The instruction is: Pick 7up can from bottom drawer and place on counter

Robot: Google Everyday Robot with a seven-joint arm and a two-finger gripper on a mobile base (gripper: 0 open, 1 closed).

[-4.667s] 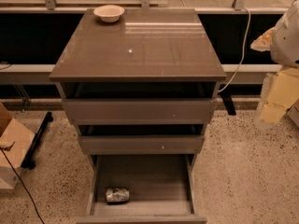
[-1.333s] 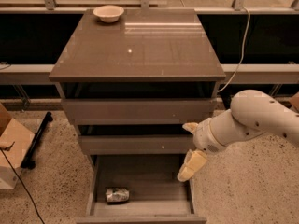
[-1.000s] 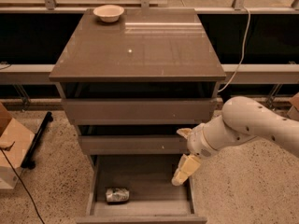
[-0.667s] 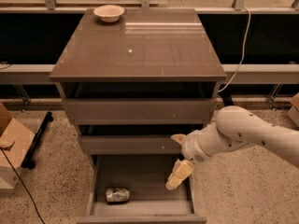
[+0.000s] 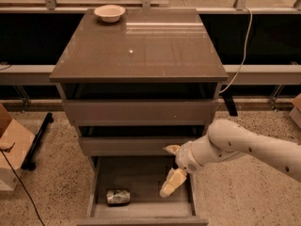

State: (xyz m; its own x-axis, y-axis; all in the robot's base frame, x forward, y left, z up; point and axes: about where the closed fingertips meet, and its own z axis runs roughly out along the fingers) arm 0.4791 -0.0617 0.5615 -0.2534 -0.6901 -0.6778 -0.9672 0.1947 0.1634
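Note:
The 7up can (image 5: 117,197) lies on its side in the front left of the open bottom drawer (image 5: 141,175), silvery with dark markings. My gripper (image 5: 170,166) hangs over the right half of that drawer, to the right of the can and apart from it. It is open and empty, with one pale finger (image 5: 172,149) near the middle drawer front and the other (image 5: 172,182) pointing down into the drawer. The white arm (image 5: 244,145) reaches in from the right. The counter (image 5: 141,46) is the glossy cabinet top above.
A pale bowl (image 5: 109,12) sits at the counter's back left corner. The two upper drawers (image 5: 140,112) stand slightly ajar. A cardboard box (image 5: 11,149) and a black stand (image 5: 37,138) are on the floor at left. A white cable (image 5: 240,55) hangs at right.
The arm has swung in from the right and moved left and down. The gripper now hangs lower over the bottom drawer, closer to the can. The can has not moved.

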